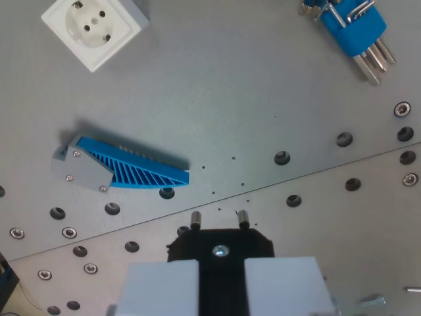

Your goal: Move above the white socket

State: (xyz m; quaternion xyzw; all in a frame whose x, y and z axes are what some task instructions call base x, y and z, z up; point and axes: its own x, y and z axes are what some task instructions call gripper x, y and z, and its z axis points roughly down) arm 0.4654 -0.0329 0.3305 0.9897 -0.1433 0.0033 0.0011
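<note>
I see the socket [95, 27] at the plate's [217, 112] far left corner in the wrist view, well apart from my gripper [221, 280] at bottom centre. Fingers [161, 286] closed on a black two-pin plug. Blue wedge [125, 168] lies off to the left.

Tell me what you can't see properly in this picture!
- White socket: the wrist view's top edge cuts off its upper part.
- Blue holder with metal hex keys: its top is cut off by the same edge.
- Tool: only its pale blocks show at the bottom edge.
- Blue ribbed piece: its underside is hidden against the metal table.
</note>
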